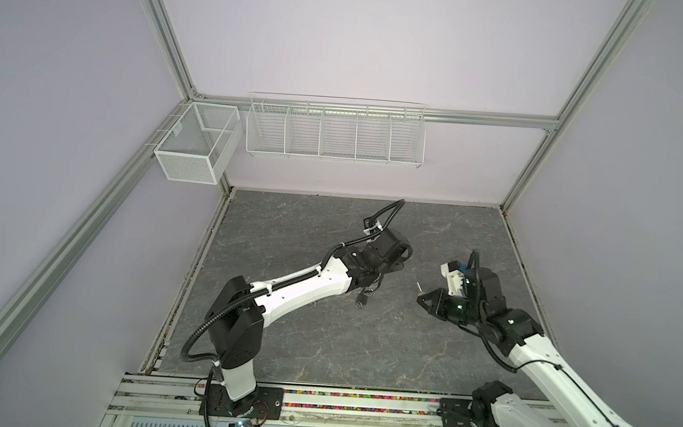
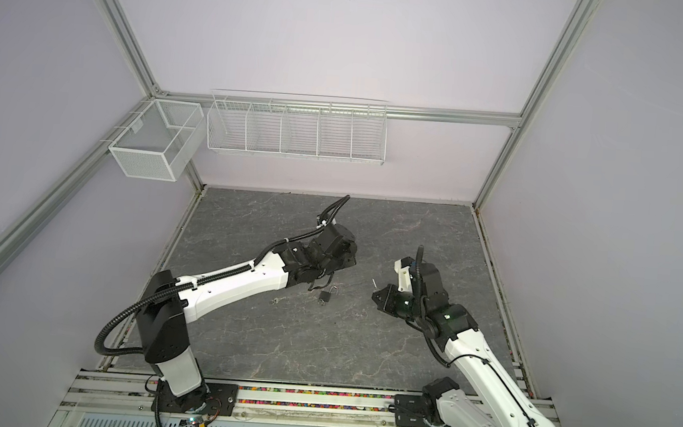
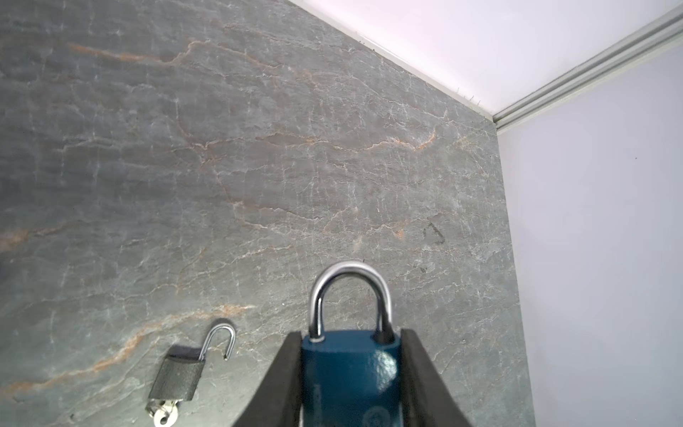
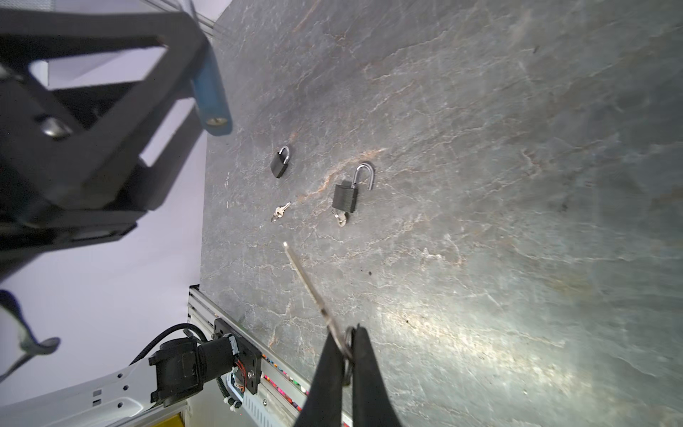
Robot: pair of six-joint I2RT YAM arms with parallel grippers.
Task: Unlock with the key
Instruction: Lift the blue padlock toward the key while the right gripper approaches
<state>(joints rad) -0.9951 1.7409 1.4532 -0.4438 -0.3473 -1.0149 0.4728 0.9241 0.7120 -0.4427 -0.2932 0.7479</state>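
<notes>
Jaws of the left gripper point(image 3: 351, 336) stand part open and clamp the body of a blue padlock point(image 3: 351, 377) from both sides. Its steel shackle point(image 3: 349, 270) projects forward past the fingertips and is seated in the body at both legs. The padlock is held clear of the table point(image 3: 258, 166).

Jaws of the right gripper point(image 4: 347, 332) are closed on the bow of a key point(image 4: 306, 281). The blade slants out to the left of the fingertips, tip free in the air. The blue padlock, keyway end showing point(image 4: 212, 100), sits well apart from that tip, in the right wrist view roughly on the blade's line.

On the table ahead of the right jaws, beyond the key's tip:
- a grey padlock point(image 4: 345, 197), shackle swung open, with a second key point(image 4: 340, 219) in its keyway;
- a small black padlock point(image 4: 279, 164), shackle closed;
- a loose key point(image 4: 280, 211), lying between the small black padlock and the blade tip.

In the left wrist view the grey padlock point(image 3: 177, 377) lies just beside the left jaws.
</notes>
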